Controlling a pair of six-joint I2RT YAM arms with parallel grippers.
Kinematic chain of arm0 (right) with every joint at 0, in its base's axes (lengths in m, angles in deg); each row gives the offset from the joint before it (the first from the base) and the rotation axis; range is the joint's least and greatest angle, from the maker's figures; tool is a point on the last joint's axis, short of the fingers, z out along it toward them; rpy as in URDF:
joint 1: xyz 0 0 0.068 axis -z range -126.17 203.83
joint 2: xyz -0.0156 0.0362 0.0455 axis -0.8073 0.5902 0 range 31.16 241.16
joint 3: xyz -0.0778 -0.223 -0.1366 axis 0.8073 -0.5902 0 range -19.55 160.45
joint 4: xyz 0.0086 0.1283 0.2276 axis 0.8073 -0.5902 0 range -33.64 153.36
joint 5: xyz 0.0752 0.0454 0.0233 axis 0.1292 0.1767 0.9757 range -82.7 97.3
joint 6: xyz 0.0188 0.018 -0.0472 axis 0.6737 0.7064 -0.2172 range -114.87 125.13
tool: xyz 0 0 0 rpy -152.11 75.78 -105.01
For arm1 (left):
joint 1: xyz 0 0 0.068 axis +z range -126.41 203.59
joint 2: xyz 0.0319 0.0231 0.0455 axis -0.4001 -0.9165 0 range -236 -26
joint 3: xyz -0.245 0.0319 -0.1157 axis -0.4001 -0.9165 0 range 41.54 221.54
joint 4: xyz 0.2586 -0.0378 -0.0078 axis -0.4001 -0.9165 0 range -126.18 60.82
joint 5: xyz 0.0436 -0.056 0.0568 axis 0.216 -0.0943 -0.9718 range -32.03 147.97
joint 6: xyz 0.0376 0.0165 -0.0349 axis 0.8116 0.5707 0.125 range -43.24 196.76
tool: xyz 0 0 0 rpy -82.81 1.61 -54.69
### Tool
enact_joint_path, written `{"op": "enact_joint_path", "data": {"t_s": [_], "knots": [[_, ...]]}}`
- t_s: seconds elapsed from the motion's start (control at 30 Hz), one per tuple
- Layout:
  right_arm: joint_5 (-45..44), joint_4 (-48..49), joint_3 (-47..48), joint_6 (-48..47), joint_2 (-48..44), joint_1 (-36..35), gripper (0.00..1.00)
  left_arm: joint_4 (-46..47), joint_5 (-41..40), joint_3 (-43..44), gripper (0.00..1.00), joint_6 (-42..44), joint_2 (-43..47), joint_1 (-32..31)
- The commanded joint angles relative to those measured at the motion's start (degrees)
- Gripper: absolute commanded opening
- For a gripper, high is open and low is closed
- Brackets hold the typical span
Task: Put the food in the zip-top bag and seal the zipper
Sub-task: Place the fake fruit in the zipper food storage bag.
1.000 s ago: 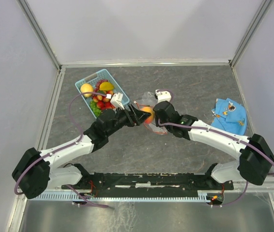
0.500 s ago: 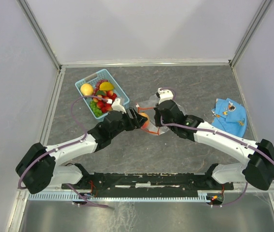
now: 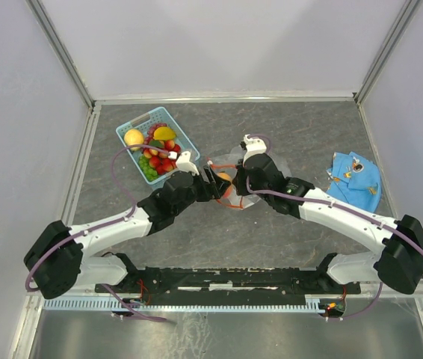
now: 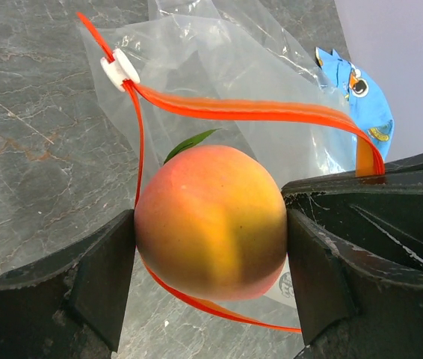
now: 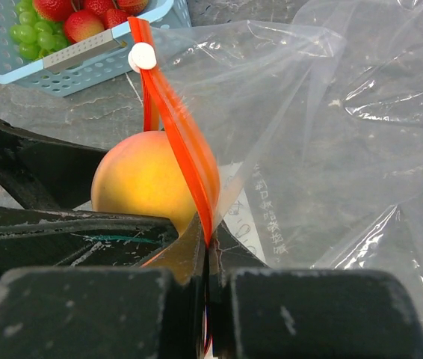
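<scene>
Orange peach point(image 4: 210, 221) clamped in left gripper point(image 4: 208, 254) at the zip-top bag point(image 5: 309, 112) — right gripper point(image 5: 208, 247) pinches its zipper point(image 5: 178, 127).

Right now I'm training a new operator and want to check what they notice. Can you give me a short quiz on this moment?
1. True or false: the left gripper holds the peach.
2. The right gripper is shut on: A the peach; B the zipper; C the closed end of the bag.
3. Fill in: the strawberries lie in the ___.
Key: 1 true; 2 B; 3 basket.
</scene>
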Motion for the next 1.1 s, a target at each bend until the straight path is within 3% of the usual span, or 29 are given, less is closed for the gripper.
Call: {"op": "enact_joint_path", "data": {"t_s": [0.0, 0.2, 0.6, 0.9, 1.07], "knots": [[2.7, 4.2, 1.6, 2.2, 0.4, 0.3, 0.02, 1.1, -2.8, 2.2, 0.59, 4.6, 2.7, -0.6], [5.4, 5.3, 1.6, 3.0, 0.4, 0.3, 0.02, -0.9, -2.3, 3.4, 0.60, 8.9, 3.1, -0.6], [9.3, 8.4, 0.5, 3.5, -1.2, 0.3, 0.02, -11.6, -13.9, 6.3, 0.62, 10.6, -0.2, -0.7], [6.1, 8.6, -1.5, 3.4, -1.1, 0.3, 0.02, -21.8, -25.3, 9.5, 0.64, 11.2, 0.2, -1.4], [6.9, 9.7, -1.6, 3.7, -0.1, 0.3, 0.02, -19.2, -19.7, 7.6, 0.68, 11.1, 4.4, -1.4]]}}
